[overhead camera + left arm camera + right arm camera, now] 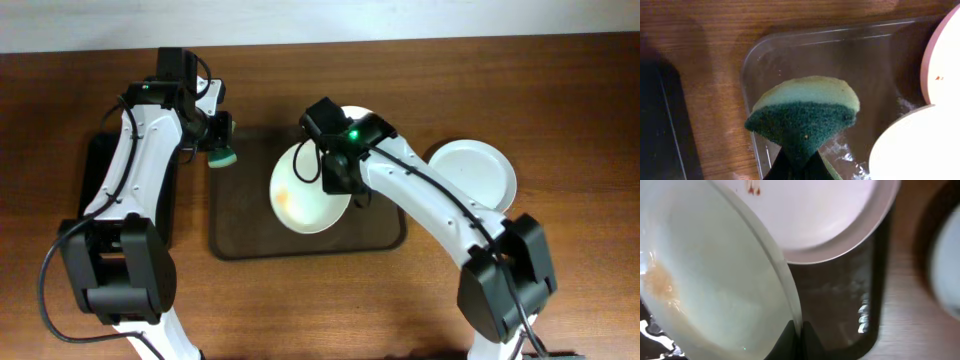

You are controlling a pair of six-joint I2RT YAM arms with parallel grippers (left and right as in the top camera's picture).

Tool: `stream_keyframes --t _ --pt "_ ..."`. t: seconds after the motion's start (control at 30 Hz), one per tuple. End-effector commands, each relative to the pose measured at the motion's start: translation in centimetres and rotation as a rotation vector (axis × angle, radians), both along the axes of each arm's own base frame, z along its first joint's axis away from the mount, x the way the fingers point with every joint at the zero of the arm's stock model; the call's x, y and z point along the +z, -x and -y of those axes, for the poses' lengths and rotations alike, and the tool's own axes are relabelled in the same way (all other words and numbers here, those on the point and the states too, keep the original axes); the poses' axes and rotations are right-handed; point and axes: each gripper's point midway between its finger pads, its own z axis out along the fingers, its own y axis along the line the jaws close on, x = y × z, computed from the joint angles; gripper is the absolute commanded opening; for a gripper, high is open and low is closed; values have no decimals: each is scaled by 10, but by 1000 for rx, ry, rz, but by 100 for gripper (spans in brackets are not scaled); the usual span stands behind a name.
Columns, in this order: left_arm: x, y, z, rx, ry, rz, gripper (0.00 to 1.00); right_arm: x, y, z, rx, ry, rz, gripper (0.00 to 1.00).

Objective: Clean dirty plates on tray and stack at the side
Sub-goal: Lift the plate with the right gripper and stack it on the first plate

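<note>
The right gripper (335, 175) pinches the rim of a stained plate (303, 200) tilted above the tray (240, 236); the left gripper (216, 141) clamps one sponge (222, 157). Of three plates, the second plate (357, 112) sits mostly hidden under the right arm, and the third plate (478, 172) lies on the counter (560, 90) beside the tray.

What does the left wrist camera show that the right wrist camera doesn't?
Only the left wrist: the green-and-yellow sponge pinched in the left pincer, and the black tray. Only the right wrist: the right pincer gripping the smeared plate at its rim, and a blurred plate on the wooden table. Both: the brown tray, the wooden table, the smeared plate and a second plate behind it.
</note>
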Motion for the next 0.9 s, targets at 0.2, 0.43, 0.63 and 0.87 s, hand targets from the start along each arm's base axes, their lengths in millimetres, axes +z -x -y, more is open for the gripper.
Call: stream_keyframes --t 0.2,0.43,0.63,0.87 --pt "-9 -6 -4 16 -11 -7 1 93 0 -9 91 493 539 4" --pt "-11 -6 -4 16 -11 -12 0 125 10 -22 130 625 711 4" --pt "-11 -6 -4 16 -11 -12 1 135 17 -28 151 666 761 4" --pt "-11 -6 -4 16 -11 -13 1 98 20 -10 -60 170 430 4"
